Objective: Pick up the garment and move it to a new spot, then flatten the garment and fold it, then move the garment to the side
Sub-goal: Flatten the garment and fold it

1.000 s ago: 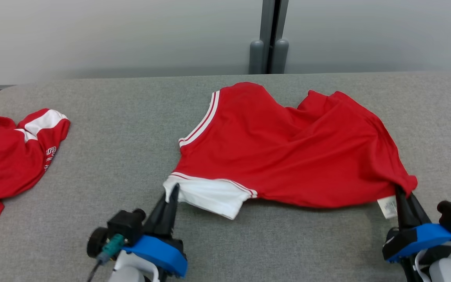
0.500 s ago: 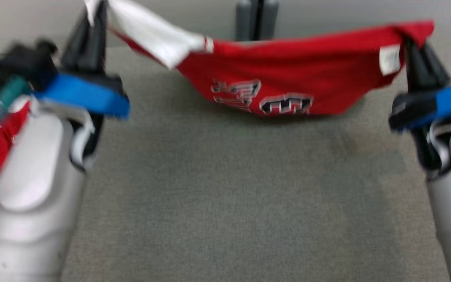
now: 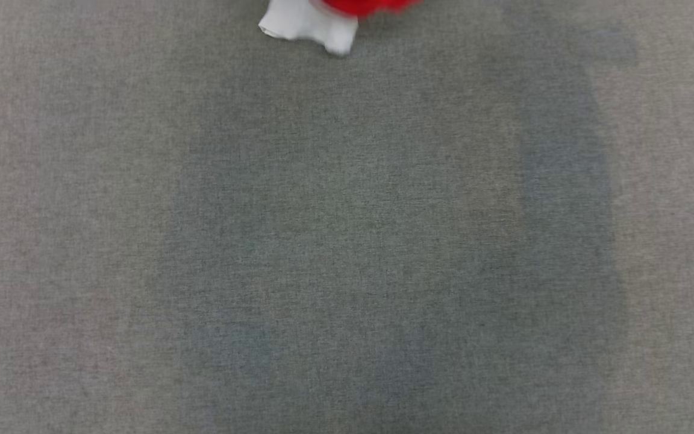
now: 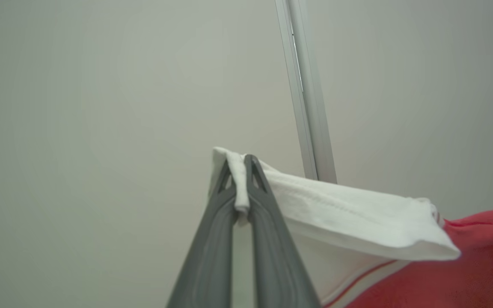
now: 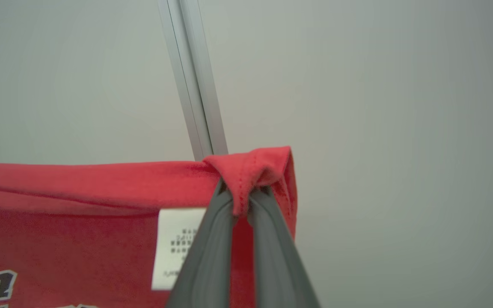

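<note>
Standing behind held garment (image 5: 79, 188): grey post (image 5: 191, 77).

Our left pincer (image 4: 239, 167) is clamped on a white sleeve edge of the garment (image 4: 357, 218), its fingers pressed close together. Our right pincer (image 5: 243, 194) likewise pinches a red hem corner between its tips.
</note>
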You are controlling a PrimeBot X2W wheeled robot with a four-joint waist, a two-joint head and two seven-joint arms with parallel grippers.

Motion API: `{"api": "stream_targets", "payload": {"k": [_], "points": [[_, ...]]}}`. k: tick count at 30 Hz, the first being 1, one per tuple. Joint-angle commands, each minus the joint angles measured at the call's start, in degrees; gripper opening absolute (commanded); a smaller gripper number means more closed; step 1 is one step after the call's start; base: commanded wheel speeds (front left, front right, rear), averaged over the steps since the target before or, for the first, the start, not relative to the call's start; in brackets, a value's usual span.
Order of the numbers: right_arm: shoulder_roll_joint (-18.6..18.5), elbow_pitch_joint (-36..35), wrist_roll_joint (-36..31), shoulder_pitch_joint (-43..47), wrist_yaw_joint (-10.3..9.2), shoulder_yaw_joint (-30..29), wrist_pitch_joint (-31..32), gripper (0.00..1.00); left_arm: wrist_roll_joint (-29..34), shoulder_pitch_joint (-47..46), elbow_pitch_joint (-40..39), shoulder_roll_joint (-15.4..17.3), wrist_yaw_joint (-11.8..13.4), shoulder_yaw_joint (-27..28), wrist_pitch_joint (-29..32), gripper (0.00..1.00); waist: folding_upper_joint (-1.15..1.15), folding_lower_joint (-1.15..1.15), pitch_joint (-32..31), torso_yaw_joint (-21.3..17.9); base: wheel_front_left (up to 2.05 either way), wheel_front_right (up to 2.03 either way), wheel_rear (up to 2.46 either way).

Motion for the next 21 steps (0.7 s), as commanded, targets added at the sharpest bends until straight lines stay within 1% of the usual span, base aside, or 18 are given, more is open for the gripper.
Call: {"api": "stream_targets", "payload": {"k": [1,4,7,11,14,16,17,21], "points": [[-0.13,2.11,-0.13,-3.09,0.03,0.02,-1.15,0.00,-0.40,-2.95,1.34,-0.43,-0.04,-0.81,-0.79,0.00,0.00,-0.02,0.87,0.64,0.00,0.00,0.00],[0.00,5.36,0.21,-7.38,0.03,1.12,-3.10,0.00,-0.95,-7.04,3.45,-0.48,-0.04,-2.30,-1.61,0.00,0.00,-0.02,1.32,0.97,0.00,0.00,0.00],[-0.33,8.01,0.86,-9.54,0.03,2.46,-4.71,0.00,-2.04,-9.02,4.78,-0.70,-0.04,-3.40,-2.13,0.00,0.00,-0.02,1.49,1.51,0.00,0.00,0.00],[-0.94,11.03,2.32,-8.63,0.03,4.96,-6.10,0.00,-3.17,-7.29,4.19,-0.84,-0.05,-4.57,-2.42,0.00,0.00,-0.02,1.58,2.16,0.00,0.00,0.00],[-1.07,12.94,3.47,-5.39,0.03,7.09,-7.18,0.00,-3.96,-2.93,2.17,-0.97,-0.05,-4.23,-2.42,0.00,0.00,-0.02,1.21,2.34,0.00,0.00,0.00],[-1.31,13.38,4.44,-2.62,0.03,8.69,-8.20,0.00,-4.43,1.01,0.00,-1.01,-0.04,-2.88,-2.43,0.00,0.00,-0.02,0.62,2.40,0.00,0.00,0.00],[-1.33,13.32,5.11,-0.67,0.03,9.64,-8.71,0.00,-4.40,3.88,-1.08,-1.13,-0.04,-2.23,-2.43,0.00,0.00,-0.02,0.18,2.35,0.00,0.00,0.00],[-1.15,11.60,8.25,9.61,0.03,12.83,-10.33,0.00,-3.95,18.29,-7.57,-1.47,1.89,0.95,-2.44,0.00,0.00,-0.02,-2.34,1.72,0.00,0.00,0.00]]}}
